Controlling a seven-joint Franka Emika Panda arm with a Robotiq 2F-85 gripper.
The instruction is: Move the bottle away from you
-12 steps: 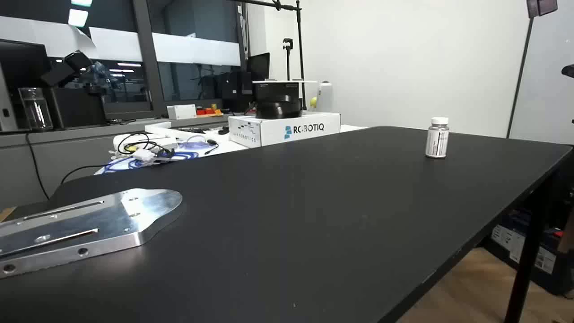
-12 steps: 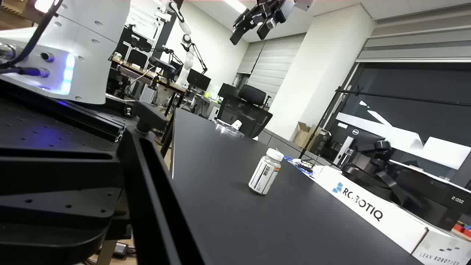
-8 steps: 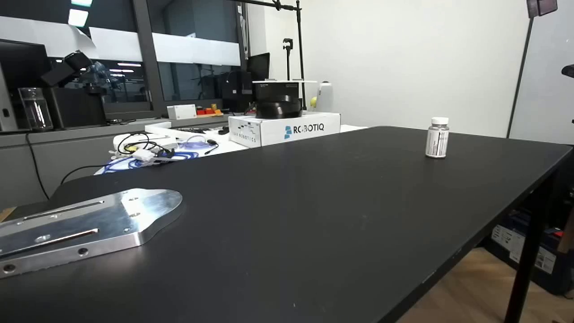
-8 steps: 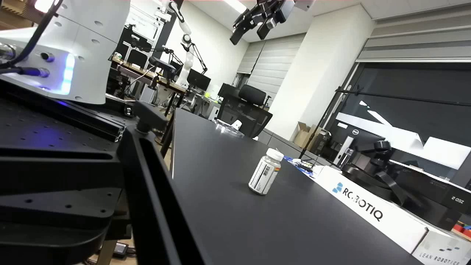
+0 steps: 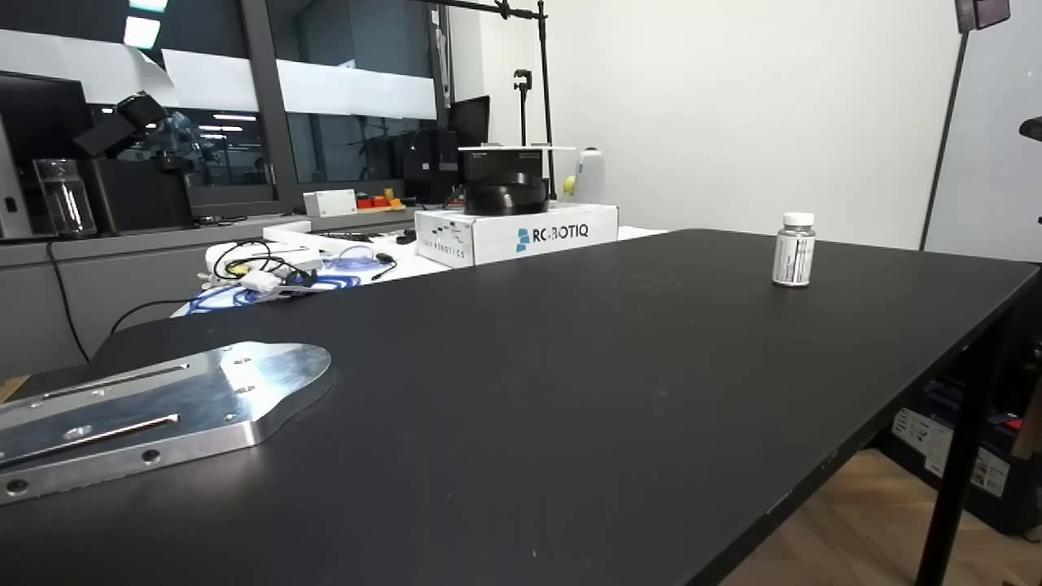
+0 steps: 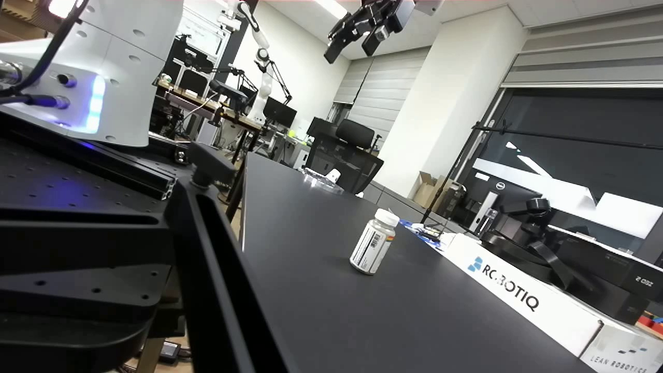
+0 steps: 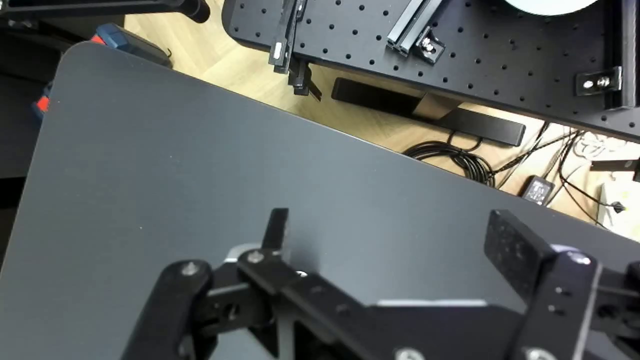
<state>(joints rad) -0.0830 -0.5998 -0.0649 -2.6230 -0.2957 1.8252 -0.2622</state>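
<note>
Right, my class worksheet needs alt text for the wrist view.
An open end effector, fingers spread wide, hangs above a dark tabletop. A pale shape behind the end effector is too hidden to identify. Past the tabletop's edge lie a perforated platform, wooden floor and coiled cables.

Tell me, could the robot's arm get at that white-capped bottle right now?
Probably yes: the claw hangs open above the table, and the bottle stands upright there with nothing crowding it.
</note>
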